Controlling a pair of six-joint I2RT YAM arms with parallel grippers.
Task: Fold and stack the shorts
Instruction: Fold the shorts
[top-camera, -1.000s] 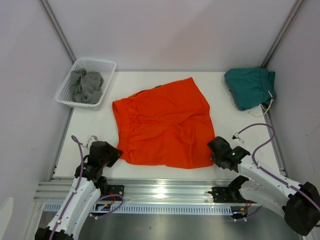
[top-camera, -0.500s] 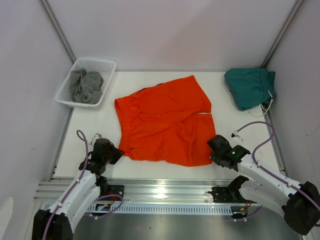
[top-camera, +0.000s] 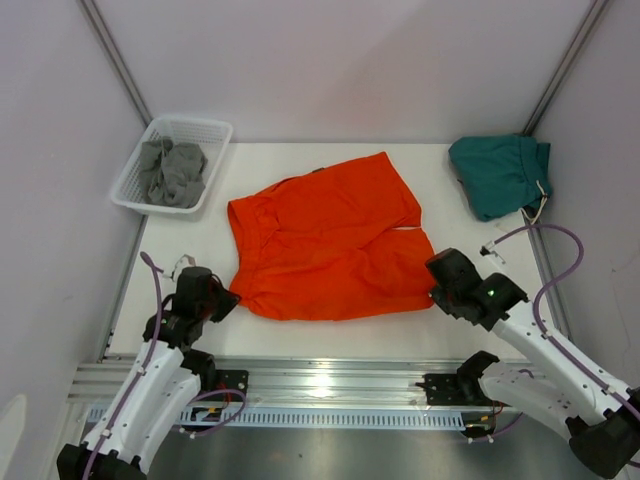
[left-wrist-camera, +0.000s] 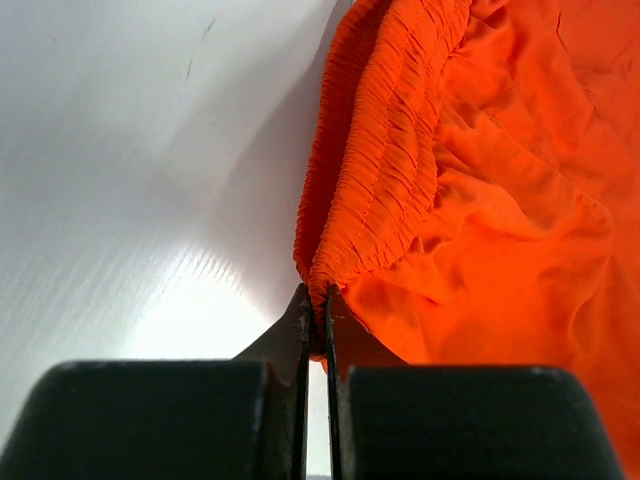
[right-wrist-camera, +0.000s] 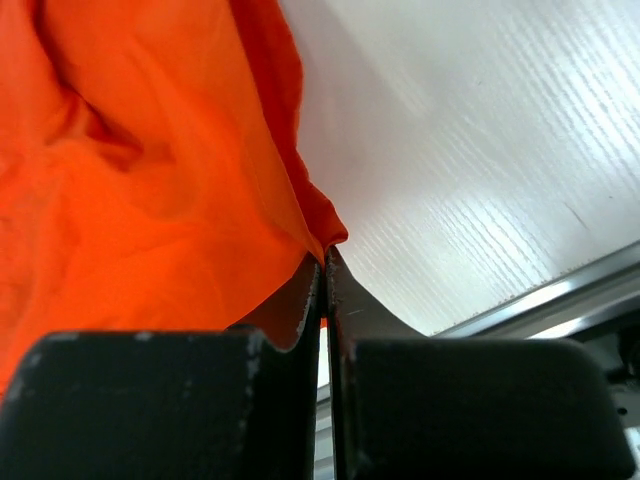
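Note:
Bright orange shorts (top-camera: 325, 245) lie spread over the middle of the white table (top-camera: 180, 260). My left gripper (top-camera: 232, 298) is shut on the near-left corner, pinching the gathered waistband (left-wrist-camera: 370, 190) between its jaws (left-wrist-camera: 316, 315). My right gripper (top-camera: 437, 285) is shut on the near-right corner, with a thin fold of the orange cloth (right-wrist-camera: 150, 170) caught at its tips (right-wrist-camera: 323, 265). A second, teal-green pair of shorts (top-camera: 498, 172) with a white drawstring lies bunched at the far right corner.
A white plastic basket (top-camera: 172, 165) holding grey cloth sits at the far left. A metal rail (top-camera: 320, 380) runs along the table's near edge. Walls close in the back and both sides.
My left gripper has shut on the waistband corner. The right arm has pulled its corner back and to the right, and the near hem of the orange shorts now lies straighter.

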